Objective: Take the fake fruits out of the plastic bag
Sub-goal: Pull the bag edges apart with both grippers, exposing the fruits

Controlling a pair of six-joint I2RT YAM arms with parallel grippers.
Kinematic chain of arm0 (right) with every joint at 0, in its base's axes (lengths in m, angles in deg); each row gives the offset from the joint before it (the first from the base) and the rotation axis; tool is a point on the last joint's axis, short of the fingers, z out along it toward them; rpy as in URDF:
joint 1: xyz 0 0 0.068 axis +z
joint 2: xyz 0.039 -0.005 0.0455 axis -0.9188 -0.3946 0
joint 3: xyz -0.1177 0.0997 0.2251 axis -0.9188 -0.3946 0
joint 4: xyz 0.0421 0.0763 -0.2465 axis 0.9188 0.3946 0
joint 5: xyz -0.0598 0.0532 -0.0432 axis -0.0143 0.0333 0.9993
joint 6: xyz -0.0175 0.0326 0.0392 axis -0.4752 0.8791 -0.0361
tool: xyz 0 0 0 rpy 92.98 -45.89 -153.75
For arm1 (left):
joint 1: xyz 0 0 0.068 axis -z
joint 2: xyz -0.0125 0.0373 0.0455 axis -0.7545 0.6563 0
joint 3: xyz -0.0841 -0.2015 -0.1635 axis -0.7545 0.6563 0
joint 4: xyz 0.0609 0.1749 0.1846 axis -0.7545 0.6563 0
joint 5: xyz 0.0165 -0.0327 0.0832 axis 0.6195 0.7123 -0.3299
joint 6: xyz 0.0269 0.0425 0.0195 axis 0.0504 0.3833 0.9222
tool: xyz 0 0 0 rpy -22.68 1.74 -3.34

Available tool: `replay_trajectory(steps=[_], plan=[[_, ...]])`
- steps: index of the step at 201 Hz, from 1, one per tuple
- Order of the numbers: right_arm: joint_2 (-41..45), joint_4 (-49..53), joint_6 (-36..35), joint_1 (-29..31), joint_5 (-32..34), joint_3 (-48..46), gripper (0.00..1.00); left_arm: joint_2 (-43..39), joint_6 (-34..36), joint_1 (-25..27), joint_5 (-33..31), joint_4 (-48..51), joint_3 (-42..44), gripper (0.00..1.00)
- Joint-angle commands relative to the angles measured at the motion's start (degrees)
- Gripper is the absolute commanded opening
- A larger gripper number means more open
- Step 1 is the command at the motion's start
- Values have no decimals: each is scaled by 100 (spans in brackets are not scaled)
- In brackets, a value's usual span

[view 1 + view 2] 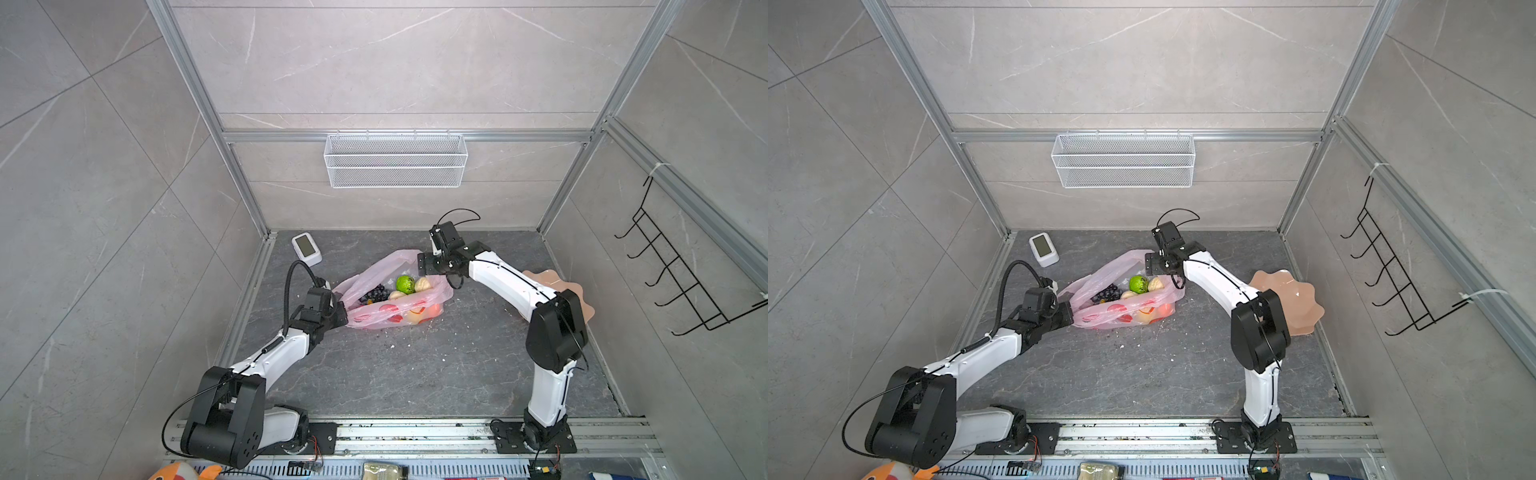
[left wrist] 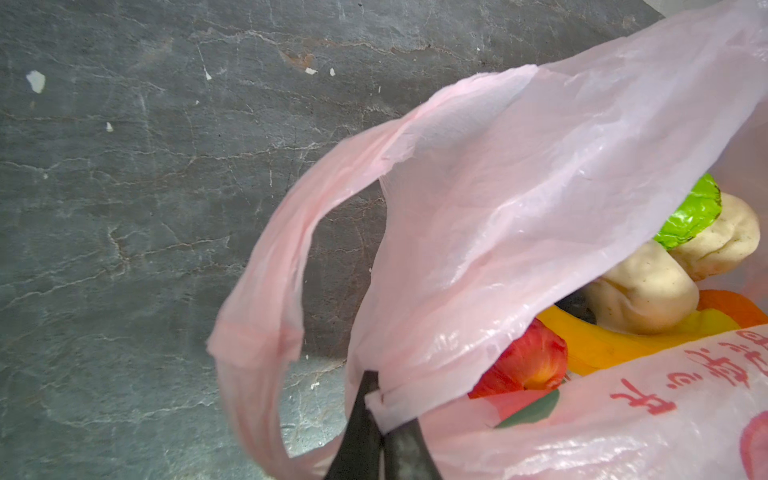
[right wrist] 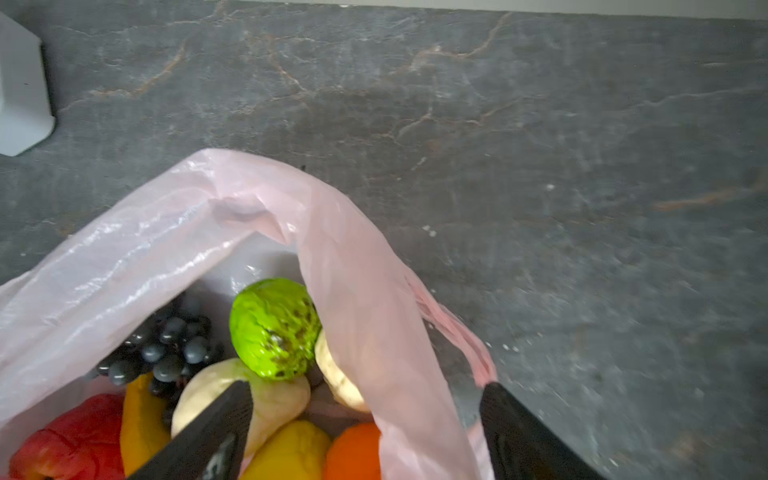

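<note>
Left hand (image 2: 376,395) pinches crinkly pink plastic bag (image 2: 519,187); right hand (image 3: 365,390) gapes over fake fruits (image 3: 274,328).

Overhead stereo pair, wrist cameras close

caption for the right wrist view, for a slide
Open right gripper straddles the pink bag's wall, one finger inside above the green fruit, grapes and other fake fruits.

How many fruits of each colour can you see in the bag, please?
Green fruit: 1
Grapes, dark purple: 1
Beige fruits: 2
Red fruit: 1
Yellow fruits: 2
Orange fruit: 1
Total: 8 showing in the bag; more may lie hidden.
</note>
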Motion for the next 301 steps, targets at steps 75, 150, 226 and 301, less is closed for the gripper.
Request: replay_trajectory(steps=[75, 150, 226, 301], plan=[[811, -535, 1085, 160, 76, -1774, 65, 190, 230, 462, -345, -127, -353, 0], [2139, -1234, 1060, 188, 76, -3451, 19, 381, 267, 706, -1048, 573, -845, 29], [2234, -1399, 1346, 184, 118, -4297, 19, 1408, 39, 876, -987, 980, -1515, 11], [603, -2061, 813, 140, -370, -2787, 19, 1491, -351, -216, -721, 914, -1526, 0]])
